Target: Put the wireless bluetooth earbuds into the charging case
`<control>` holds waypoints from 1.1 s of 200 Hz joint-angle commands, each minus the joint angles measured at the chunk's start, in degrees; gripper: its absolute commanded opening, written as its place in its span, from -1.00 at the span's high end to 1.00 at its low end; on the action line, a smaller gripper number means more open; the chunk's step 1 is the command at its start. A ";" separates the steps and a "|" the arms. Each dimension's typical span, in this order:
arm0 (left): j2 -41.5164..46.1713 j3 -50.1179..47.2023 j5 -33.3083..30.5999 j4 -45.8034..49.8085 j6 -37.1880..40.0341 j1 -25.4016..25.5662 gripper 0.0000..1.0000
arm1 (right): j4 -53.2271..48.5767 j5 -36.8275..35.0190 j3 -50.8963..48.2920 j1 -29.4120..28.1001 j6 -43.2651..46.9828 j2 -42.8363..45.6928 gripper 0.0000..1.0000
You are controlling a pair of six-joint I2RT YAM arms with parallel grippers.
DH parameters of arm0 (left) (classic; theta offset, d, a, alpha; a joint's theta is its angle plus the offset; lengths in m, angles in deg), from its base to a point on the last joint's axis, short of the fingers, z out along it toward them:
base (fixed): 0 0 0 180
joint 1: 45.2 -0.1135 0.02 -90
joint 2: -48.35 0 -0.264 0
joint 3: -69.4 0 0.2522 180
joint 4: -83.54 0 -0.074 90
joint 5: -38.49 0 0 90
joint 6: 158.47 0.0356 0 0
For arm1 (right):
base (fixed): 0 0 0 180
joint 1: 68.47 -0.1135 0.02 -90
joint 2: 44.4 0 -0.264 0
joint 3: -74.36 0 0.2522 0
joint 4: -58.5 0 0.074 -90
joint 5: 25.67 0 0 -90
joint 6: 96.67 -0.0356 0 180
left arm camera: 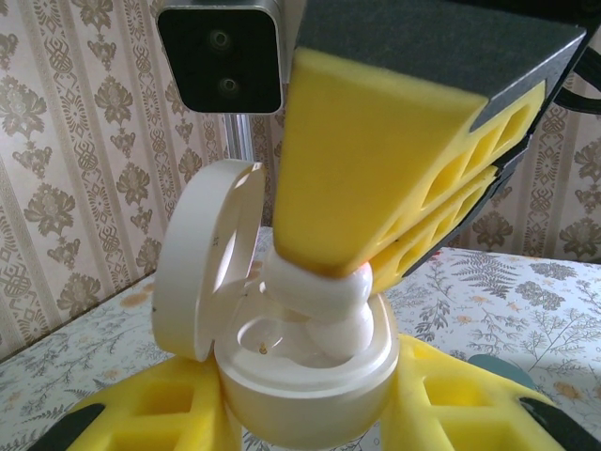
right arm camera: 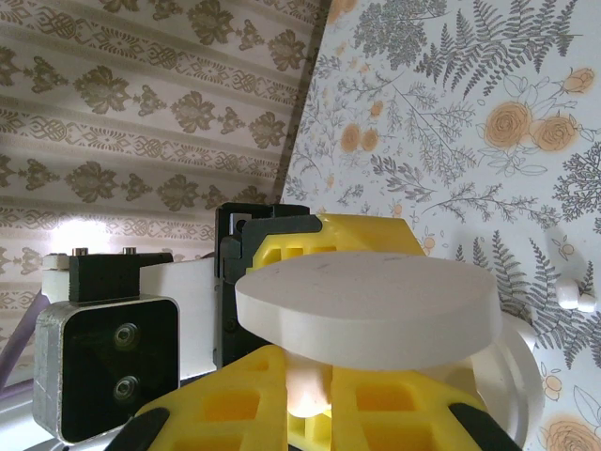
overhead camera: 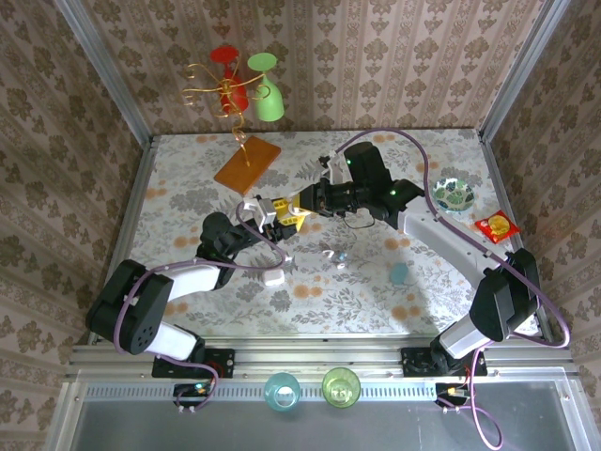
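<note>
Pretty cluttered bench (overhead camera: 188,188), floral-print all over. At the back there's a gold wire stand (overhead camera: 221,89) with a red cup (overhead camera: 225,58) and a green cup (overhead camera: 269,96) hanging off it, next to an orange board (overhead camera: 247,165). On the right sit a patterned dish (overhead camera: 454,194) and a red snack packet (overhead camera: 496,226).

Nearer the arms are a teal pebble-shaped case (overhead camera: 399,273), a white case (overhead camera: 274,277) and a couple of tiny loose earbuds (overhead camera: 331,254). None of it sits between the two claws.

The left claw (left arm camera: 310,418) has its yellow foam fingers clamped on the base of the round, matte-white charging case (left arm camera: 310,381), with the lid (left arm camera: 202,268) flipped up. The right claw (right arm camera: 315,404) comes in from above, pinched tight on a glossy white earbud (left arm camera: 315,291). The earbud sits right at the rim of the case's wells, touching it.
</note>
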 commanded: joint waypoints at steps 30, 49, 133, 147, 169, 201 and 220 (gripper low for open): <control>0.32 1.30 0.25 -3.54 0.34 0.06 0.45 | -2.52 -2.95 1.06 -0.58 1.80 -1.38 0.55; 0.49 1.27 0.28 -3.54 0.33 0.10 0.45 | -2.72 -3.20 0.90 -0.58 1.97 -1.12 0.48; 0.85 1.27 0.44 -3.46 -0.10 0.11 0.45 | -3.98 -4.68 0.78 -0.58 3.55 -0.16 0.46; 0.85 1.28 0.49 -3.49 -0.10 0.16 0.45 | -4.71 -5.34 0.90 -0.58 4.18 0.02 0.46; 0.85 1.50 0.80 -3.48 -0.28 0.19 0.45 | -4.38 -5.94 0.72 -0.58 4.75 0.11 0.54; 0.79 1.63 1.07 -3.46 -0.45 0.28 0.45 | -0.29 -5.94 -0.78 -0.58 4.96 0.48 0.58; 0.43 1.72 1.24 -3.46 -0.71 0.39 0.45 | 2.21 -5.50 -1.54 -0.65 4.87 0.73 0.59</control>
